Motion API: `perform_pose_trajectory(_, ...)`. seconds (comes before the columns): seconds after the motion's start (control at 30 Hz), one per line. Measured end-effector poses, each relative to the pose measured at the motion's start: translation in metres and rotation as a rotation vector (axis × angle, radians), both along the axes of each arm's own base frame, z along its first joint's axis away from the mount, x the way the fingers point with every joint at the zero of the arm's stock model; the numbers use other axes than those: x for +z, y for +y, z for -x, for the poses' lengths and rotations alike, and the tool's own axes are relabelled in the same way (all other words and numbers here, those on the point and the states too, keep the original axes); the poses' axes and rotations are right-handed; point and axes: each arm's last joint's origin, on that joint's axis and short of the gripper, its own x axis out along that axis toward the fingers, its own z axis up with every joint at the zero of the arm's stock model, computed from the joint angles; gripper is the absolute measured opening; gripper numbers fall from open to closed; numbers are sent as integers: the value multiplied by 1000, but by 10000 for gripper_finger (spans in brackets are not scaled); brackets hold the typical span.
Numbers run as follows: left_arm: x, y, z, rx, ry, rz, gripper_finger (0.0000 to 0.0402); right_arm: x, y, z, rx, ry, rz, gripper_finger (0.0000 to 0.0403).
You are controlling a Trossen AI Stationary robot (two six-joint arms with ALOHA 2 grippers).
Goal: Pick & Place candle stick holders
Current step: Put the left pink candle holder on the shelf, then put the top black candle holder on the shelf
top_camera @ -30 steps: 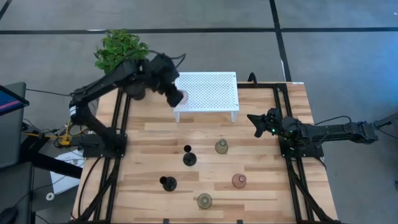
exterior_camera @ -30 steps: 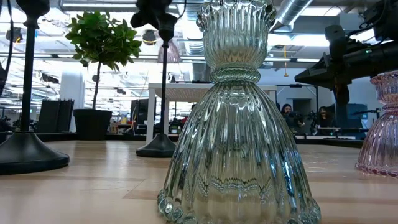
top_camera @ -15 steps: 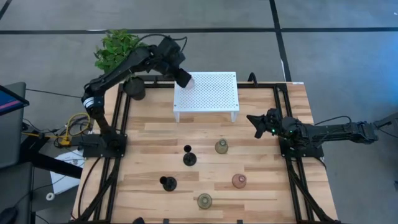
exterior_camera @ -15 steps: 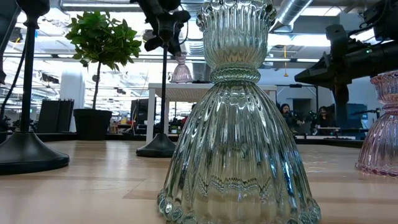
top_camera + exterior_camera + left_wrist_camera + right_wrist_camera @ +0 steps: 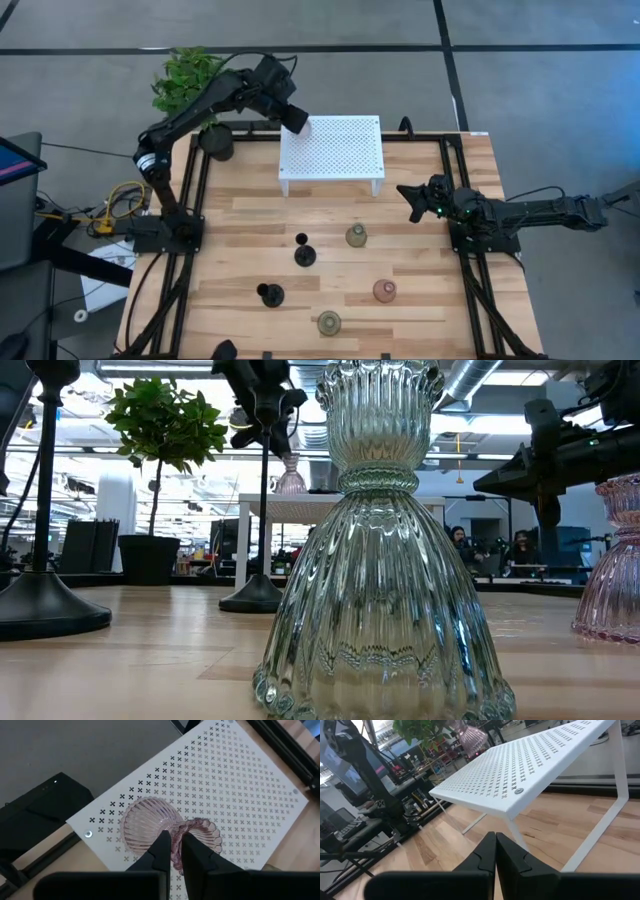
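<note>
High view, itemised as we find it. White perforated shelf: stands at the far side of the wooden table. Left gripper: raised over the shelf's far left corner, beside the potted plant. From the left wrist view we record its fingers clamped on the rim of a pink candle stick holder, which hangs over the shelf's perforated top; we cannot tell whether it touches the shelf.

On the table in front of the shelf we count five holders. Black holder: near the middle. Second black holder: nearer the front, to the left. Olive-green holder: just right of the first black one. Second olive-green holder: at the front edge; it fills the low view. Second pink holder: to the right, between the two green ones.

Right gripper: at the table's right side, its fingers pressed together with nothing between them.
</note>
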Motion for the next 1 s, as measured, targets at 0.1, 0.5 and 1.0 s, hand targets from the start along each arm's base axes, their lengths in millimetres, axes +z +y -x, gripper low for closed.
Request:
perform_pose_trajectory(0.1, -5, 3, -5, -1, 14, 10, 21, 0, 0, 0, 0, 0, 0, 0)
perform_pose_trajectory(0.5, -14, 9, -13, -1, 30, 25, 21, 0, 0, 0, -2, 0, 0, 0)
perform_pose_trajectory(1.0, -11, 12, -12, 55, 47, -52, 111, 0, 0, 0, 9, 0, -1, 0)
